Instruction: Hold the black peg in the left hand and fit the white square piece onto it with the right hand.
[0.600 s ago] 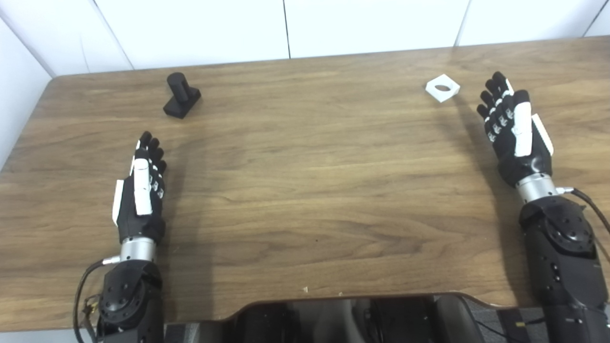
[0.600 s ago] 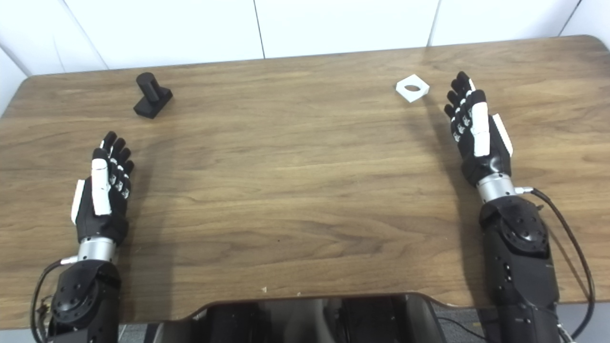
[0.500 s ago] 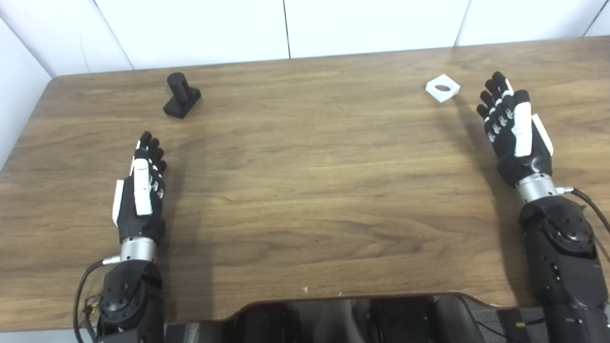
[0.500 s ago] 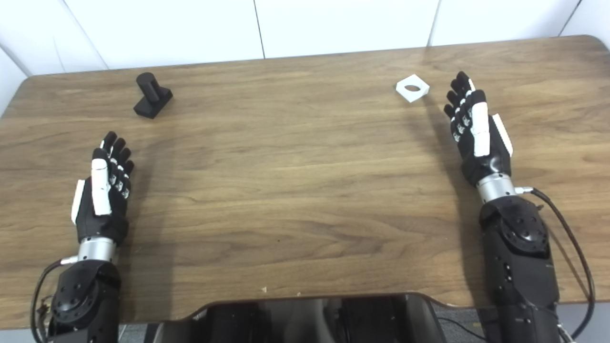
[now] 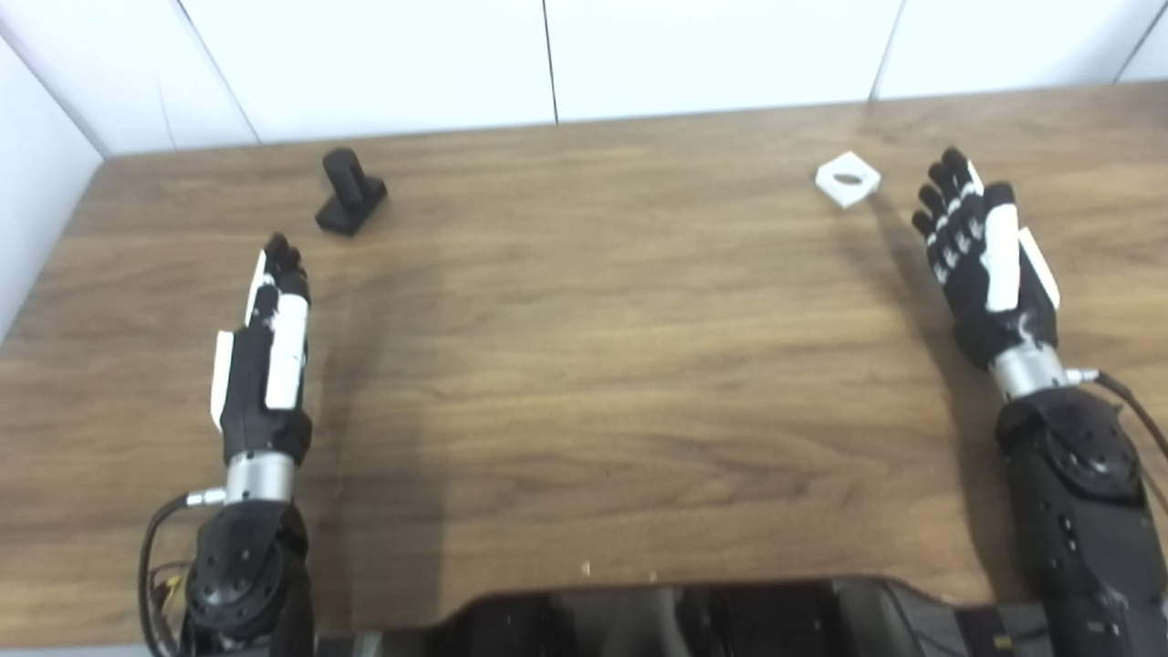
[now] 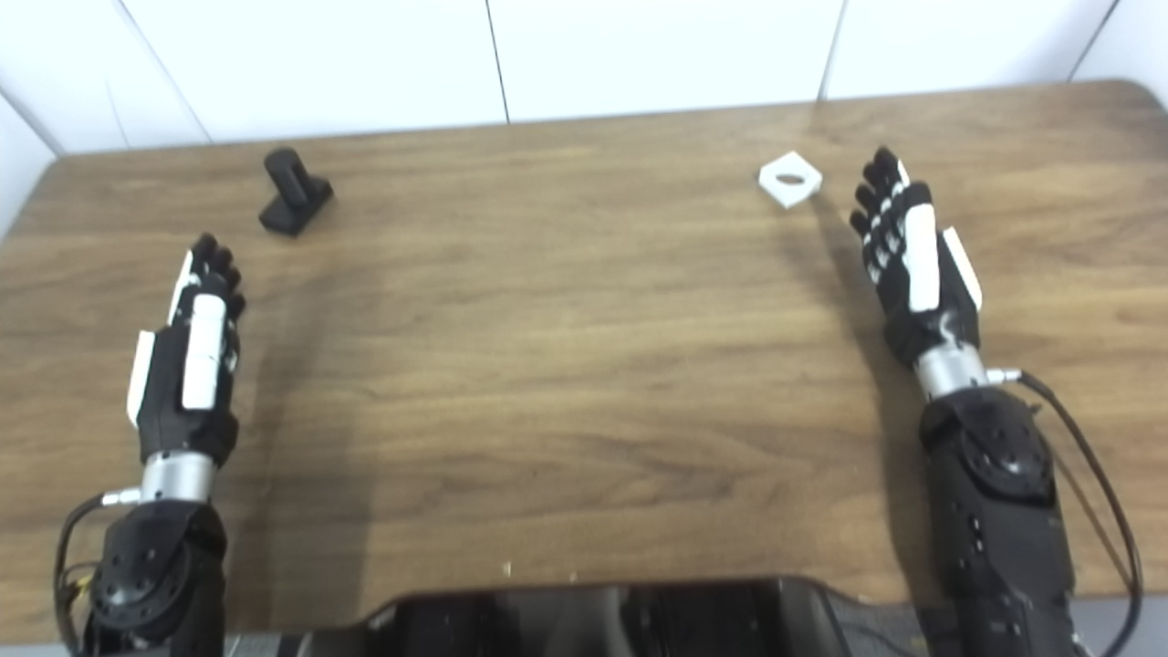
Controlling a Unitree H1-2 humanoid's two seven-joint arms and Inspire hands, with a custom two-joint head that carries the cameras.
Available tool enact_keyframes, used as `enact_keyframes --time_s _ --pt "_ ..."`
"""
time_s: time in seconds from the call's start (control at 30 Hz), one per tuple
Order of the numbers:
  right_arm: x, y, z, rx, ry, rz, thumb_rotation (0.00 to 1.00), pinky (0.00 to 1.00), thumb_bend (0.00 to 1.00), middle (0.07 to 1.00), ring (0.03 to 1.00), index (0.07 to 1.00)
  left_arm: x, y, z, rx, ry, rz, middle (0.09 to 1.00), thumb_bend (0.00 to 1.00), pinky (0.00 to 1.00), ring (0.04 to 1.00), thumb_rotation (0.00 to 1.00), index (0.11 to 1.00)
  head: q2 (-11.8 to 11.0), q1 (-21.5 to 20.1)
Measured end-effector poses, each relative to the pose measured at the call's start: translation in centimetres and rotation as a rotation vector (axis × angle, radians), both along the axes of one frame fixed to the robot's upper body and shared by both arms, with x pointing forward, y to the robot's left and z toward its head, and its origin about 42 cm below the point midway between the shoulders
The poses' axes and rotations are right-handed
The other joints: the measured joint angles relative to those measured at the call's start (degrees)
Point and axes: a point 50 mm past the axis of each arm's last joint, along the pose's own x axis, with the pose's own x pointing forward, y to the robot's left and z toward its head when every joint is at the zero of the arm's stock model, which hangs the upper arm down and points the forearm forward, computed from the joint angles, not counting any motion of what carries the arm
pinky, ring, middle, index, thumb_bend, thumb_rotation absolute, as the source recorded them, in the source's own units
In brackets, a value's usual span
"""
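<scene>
Black peg [image 5: 349, 193], white square piece [image 5: 848, 179] (wood-grain table [image 5: 602, 347]).

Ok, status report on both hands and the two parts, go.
Left hand open, short of black peg. Right hand open, beside white square piece, not touching. Both parts on table, far apart. Nothing between them.

Left hand [image 5: 265, 365]: black shell with white plates on the back and side, black fingers [image 5: 278, 260].
Right hand [image 5: 985, 265]: same black shell, white plates, white-marked knuckles.
Wrists: bare silver metal cuffs.
Forearms: black housings with round screwed covers.
Cables: thin black leads looping from each wrist.
</scene>
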Motion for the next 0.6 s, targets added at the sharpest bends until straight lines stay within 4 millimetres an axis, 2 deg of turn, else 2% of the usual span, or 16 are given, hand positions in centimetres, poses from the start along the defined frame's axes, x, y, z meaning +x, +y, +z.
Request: enact_keyframes --time_s 0.27,0.43,0.6 --pt "0.1 0.0 0.0 -0.001 0.002 0.002 1.0 1.0 0.6 1.0 1.0 1.0 1.0 0.1 2.7 0.291 0.01 0.078 1.0 0.59 1.0 1.0 0.58 0.976 -0.4 0.3" --pt "0.2 0.0 -0.1 -0.001 0.004 0.002 1.0 1.0 0.6 1.0 1.0 1.0 1.3 0.2 3.1 0.458 0.031 0.149 1.0 0.64 1.0 1.0 0.51 0.937 -0.9 0.5" --pt "0.2 0.0 -0.1 -0.005 0.004 0.001 1.0 1.0 0.6 1.0 1.0 1.0 2.8 0.4 3.5 0.587 0.042 0.244 1.0 0.7 1.0 1.0 0.38 0.881 -1.1 0.6"
